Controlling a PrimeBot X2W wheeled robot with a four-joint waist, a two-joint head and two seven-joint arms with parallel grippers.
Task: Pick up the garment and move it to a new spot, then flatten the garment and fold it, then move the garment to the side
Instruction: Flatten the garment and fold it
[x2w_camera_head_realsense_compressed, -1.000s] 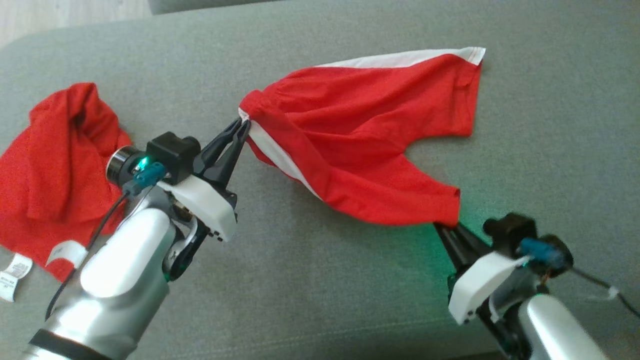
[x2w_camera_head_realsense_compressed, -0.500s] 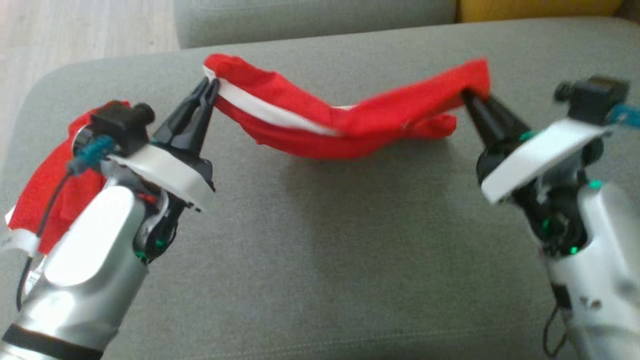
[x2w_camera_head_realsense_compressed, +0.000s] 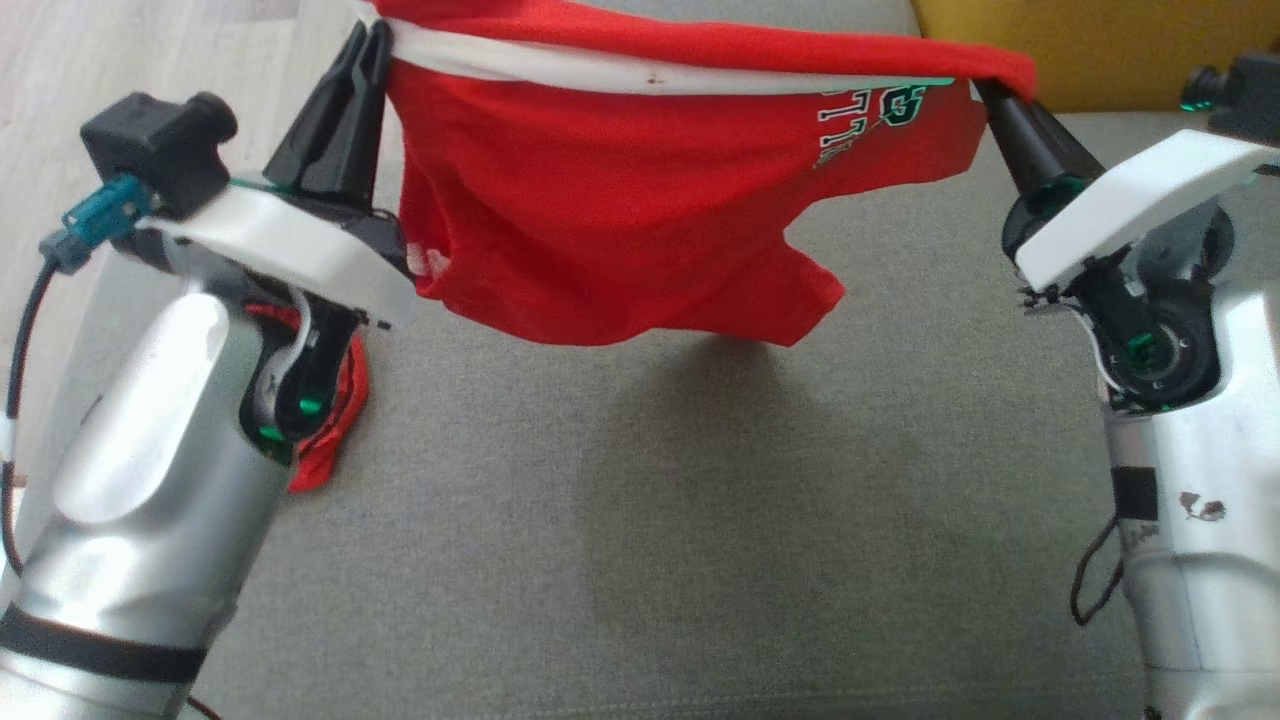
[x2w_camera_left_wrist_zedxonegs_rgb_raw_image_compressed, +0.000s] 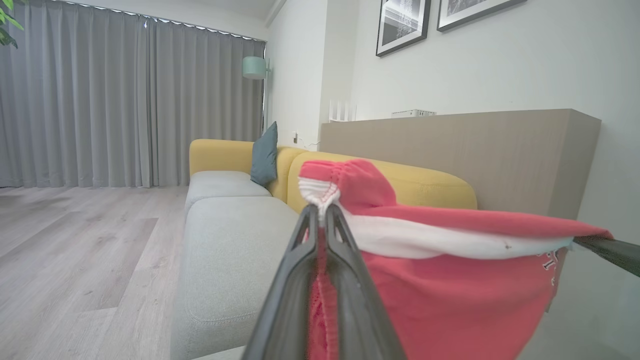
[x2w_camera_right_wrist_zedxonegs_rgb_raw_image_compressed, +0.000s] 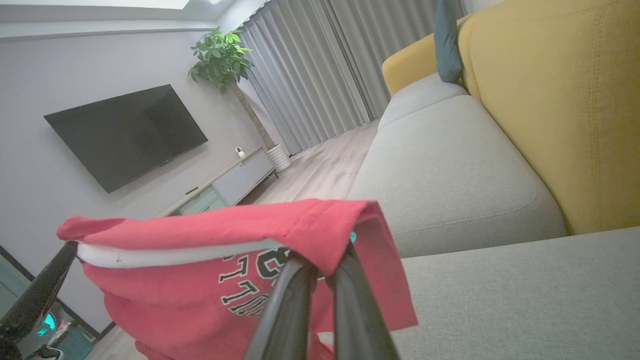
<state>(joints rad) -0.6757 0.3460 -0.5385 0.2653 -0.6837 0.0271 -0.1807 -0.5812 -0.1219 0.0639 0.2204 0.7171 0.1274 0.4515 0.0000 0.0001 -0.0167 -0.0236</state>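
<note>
A red garment (x2w_camera_head_realsense_compressed: 620, 200) with a white band and dark lettering hangs stretched in the air above the grey sofa seat (x2w_camera_head_realsense_compressed: 650, 520). My left gripper (x2w_camera_head_realsense_compressed: 365, 45) is shut on its left corner, at the bunched white edge (x2w_camera_left_wrist_zedxonegs_rgb_raw_image_compressed: 320, 192). My right gripper (x2w_camera_head_realsense_compressed: 985, 88) is shut on the garment's right corner (x2w_camera_right_wrist_zedxonegs_rgb_raw_image_compressed: 345, 225). The cloth (x2w_camera_right_wrist_zedxonegs_rgb_raw_image_compressed: 215, 295) sags between the two grippers and its lower hem hangs free of the cushion. In the left wrist view the red garment (x2w_camera_left_wrist_zedxonegs_rgb_raw_image_compressed: 450, 295) spreads to the right of my fingers.
A second red cloth (x2w_camera_head_realsense_compressed: 335, 425) lies on the seat behind my left forearm. A yellow sofa back (x2w_camera_head_realsense_compressed: 1090, 40) rises at the far right. Wood floor (x2w_camera_head_realsense_compressed: 150, 60) lies beyond the seat's left edge. A blue-grey cushion (x2w_camera_left_wrist_zedxonegs_rgb_raw_image_compressed: 265, 155) leans on the far sofa.
Both grippers have lifted the garment off the seat and pulled it taut between them; it now hangs open showing its lettering. The head camera has tilted as well.
</note>
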